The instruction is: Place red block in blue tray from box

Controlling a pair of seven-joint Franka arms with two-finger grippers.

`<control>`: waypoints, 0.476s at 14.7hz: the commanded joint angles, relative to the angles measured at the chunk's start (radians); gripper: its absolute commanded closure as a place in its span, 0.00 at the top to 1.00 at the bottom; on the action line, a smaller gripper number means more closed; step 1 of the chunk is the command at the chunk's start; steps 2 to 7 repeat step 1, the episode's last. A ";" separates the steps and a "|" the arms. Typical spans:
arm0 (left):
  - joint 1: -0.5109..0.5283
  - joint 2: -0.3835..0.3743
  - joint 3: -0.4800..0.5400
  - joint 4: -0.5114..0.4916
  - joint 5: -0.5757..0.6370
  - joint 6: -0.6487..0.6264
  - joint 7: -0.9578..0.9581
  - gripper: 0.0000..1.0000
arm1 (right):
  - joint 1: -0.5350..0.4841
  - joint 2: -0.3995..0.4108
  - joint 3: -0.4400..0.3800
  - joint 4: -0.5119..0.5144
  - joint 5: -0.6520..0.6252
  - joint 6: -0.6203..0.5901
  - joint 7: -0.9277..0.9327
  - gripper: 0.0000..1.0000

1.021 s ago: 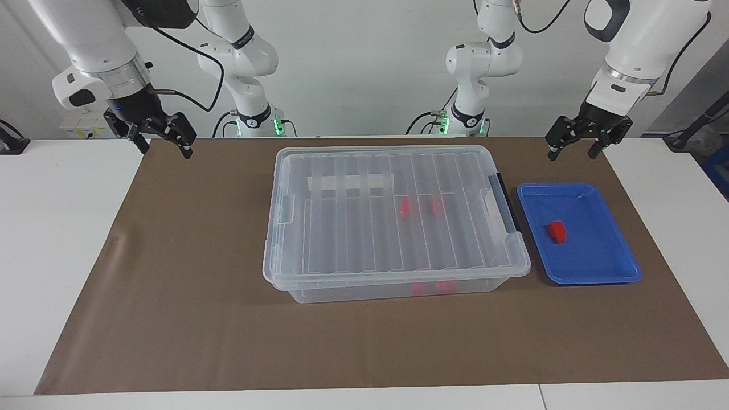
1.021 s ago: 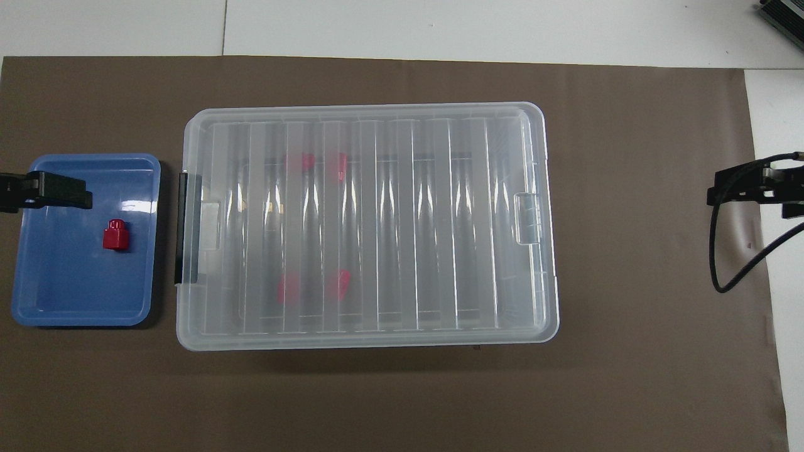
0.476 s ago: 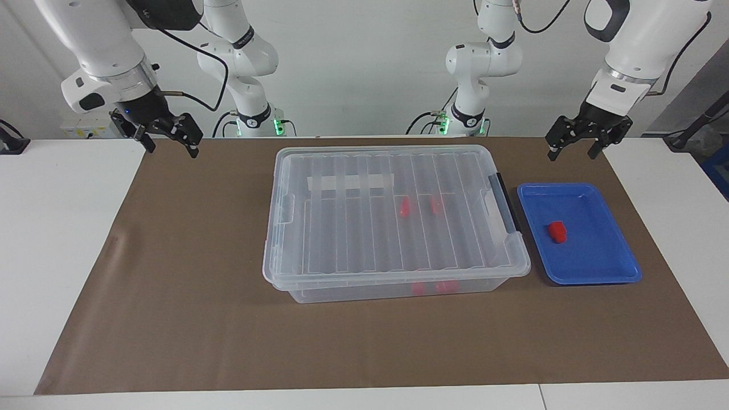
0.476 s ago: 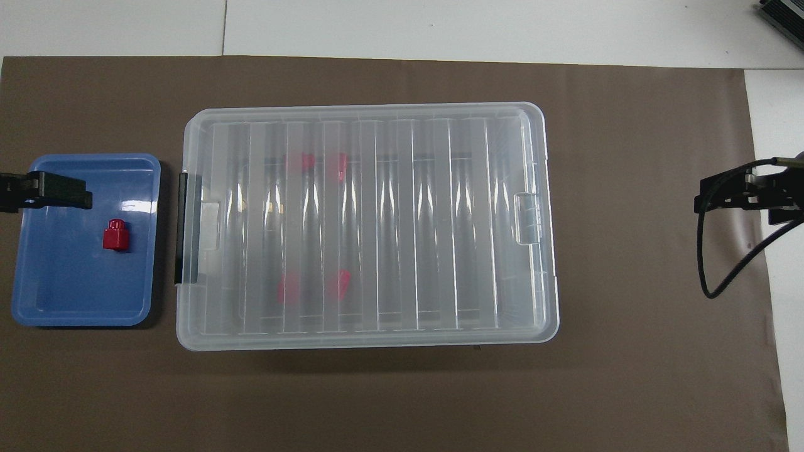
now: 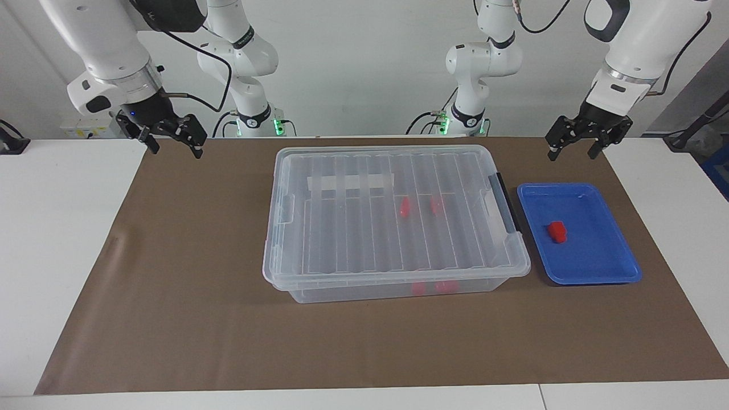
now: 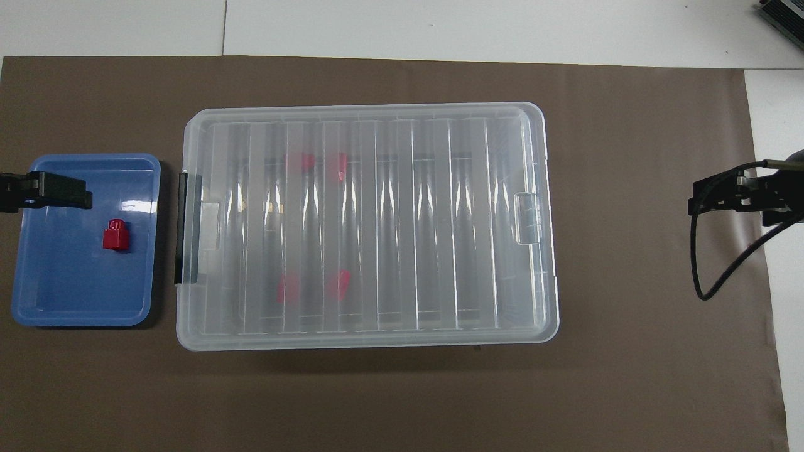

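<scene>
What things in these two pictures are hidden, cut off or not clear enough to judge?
- Red blocks inside the box: both views show them only as blurred shapes through the ribbed lid; their exact form and pose cannot be told.
- Left gripper: in the overhead view the picture's edge cuts it off.
- Right gripper: likewise cut off by the edge in the overhead view.

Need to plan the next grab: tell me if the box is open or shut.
Shut. The ribbed clear lid sits flat over the whole box, and the red blocks inside show only through it.
</scene>
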State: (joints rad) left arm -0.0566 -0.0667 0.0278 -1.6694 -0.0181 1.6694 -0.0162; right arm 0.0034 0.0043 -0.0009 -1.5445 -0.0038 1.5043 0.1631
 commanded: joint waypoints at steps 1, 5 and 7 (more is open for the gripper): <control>0.000 -0.013 0.003 -0.009 0.018 -0.010 -0.001 1.00 | -0.002 -0.020 0.002 -0.022 0.002 -0.001 -0.013 1.00; 0.000 -0.013 0.003 -0.009 0.018 -0.010 -0.001 1.00 | -0.002 -0.020 0.002 -0.022 0.002 -0.001 -0.013 1.00; 0.000 -0.013 0.003 -0.009 0.018 -0.010 -0.001 1.00 | -0.002 -0.020 0.002 -0.022 0.002 -0.001 -0.013 1.00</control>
